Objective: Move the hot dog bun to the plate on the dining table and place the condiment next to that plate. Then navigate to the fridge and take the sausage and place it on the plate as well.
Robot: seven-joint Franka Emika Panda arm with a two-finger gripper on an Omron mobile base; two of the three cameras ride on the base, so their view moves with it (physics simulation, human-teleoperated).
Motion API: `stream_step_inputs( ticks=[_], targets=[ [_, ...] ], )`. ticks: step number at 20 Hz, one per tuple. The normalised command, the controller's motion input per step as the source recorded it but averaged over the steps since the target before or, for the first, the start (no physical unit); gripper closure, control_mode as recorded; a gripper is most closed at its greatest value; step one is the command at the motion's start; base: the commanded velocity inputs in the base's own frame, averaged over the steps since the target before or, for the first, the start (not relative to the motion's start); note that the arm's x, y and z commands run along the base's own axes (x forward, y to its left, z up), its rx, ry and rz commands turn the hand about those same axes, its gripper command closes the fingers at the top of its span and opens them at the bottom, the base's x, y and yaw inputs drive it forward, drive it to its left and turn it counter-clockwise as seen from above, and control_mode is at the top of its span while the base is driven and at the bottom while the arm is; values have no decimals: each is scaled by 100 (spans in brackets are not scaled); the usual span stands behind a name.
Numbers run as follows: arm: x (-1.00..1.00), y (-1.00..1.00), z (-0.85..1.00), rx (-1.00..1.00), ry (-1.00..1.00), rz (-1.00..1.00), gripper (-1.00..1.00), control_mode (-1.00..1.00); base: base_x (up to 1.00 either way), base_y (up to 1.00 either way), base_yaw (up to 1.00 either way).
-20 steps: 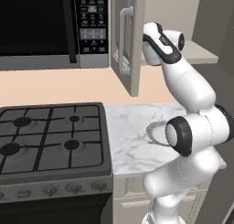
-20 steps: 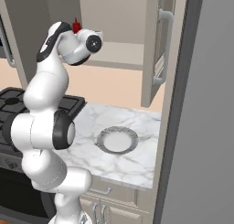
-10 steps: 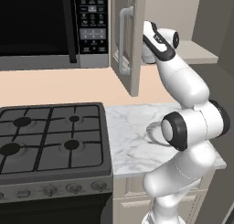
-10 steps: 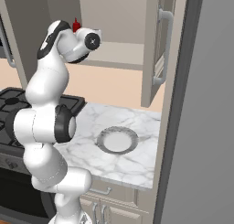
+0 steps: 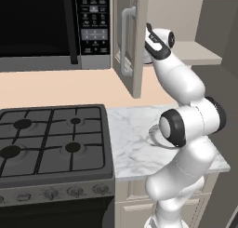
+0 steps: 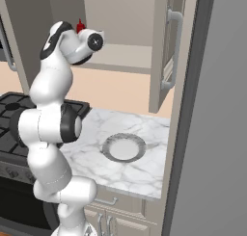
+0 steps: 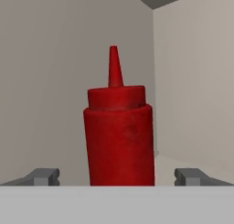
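Arm raised high, hand reaching into the open upper cabinet (image 6: 120, 57) above the marble counter (image 6: 140, 172).

Gripper (image 7: 118, 175): jaws spread wide, one fingertip (image 7: 43, 175) on each side of the condiment (image 7: 119, 136), neither touching it. Nothing grasped.

Condiment: red bottle standing upright on the cabinet shelf (image 5: 200, 55), close in front of the hand and centred between the fingertips in the hand view. Narrow tip points straight up. Beige cabinet walls behind it and to its side (a corner of the cabinet shows to the bottle's right in that view). In the right base view just the red tip (image 6: 80, 26) shows above the wrist.

Surroundings: cabinet door (image 5: 131, 41) stands open, handle facing the stove side. Microwave (image 5: 51, 27) mounted beside the cabinet, above the gas stove (image 5: 51, 141). On the counter, a small silvery-grey dish (image 6: 124, 147) lies flat, near the arm's base and well below the hand. Grey fridge side (image 6: 217, 134) borders the counter at its far end.
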Motion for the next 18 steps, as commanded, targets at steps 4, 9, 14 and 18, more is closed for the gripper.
stream_step_inputs(
  ticks=[4, 9, 14, 18],
  targets=[
    [16, 7, -1, 0, 0, 0, 100, -100, 0, 0, 0],
    [11, 0, 0, 0, 0, 0, 100, -100, 0, 0, 0],
    [-5, -3, 0, 0, 0, 0, 100, -100, 0, 0, 0],
    [-53, -31, 0, 4, -7, -1, 100, -100, 0, 0, 0]
  ],
)
